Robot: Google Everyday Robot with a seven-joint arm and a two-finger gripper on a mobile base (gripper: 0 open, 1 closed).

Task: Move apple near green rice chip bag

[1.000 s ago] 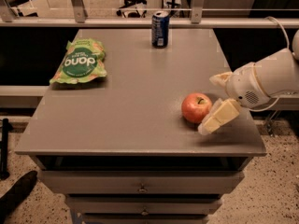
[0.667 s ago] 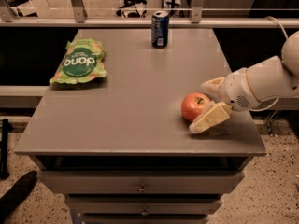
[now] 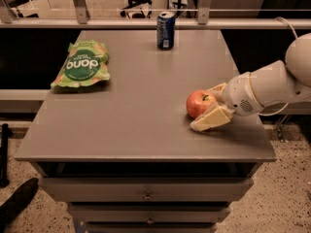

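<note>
The red-orange apple [image 3: 199,103] sits on the grey table [image 3: 141,115] at the right, towards the front. My gripper [image 3: 203,108] reaches in from the right and is closing around the apple. One cream finger [image 3: 210,121] lies along the apple's near side and the other [image 3: 217,88] is behind it. The green rice chip bag [image 3: 81,65] lies flat at the table's far left, well away from the apple.
A blue soda can [image 3: 165,30] stands upright at the back middle of the table. A metal rail [image 3: 146,12] runs behind the table. Drawers [image 3: 146,195] sit below the front edge. The table's right edge is close to my arm [image 3: 265,89].
My gripper has moved left and its fingers now sit on either side of the apple. The apple has shifted slightly back, while the bag and can have stayed where they were.
</note>
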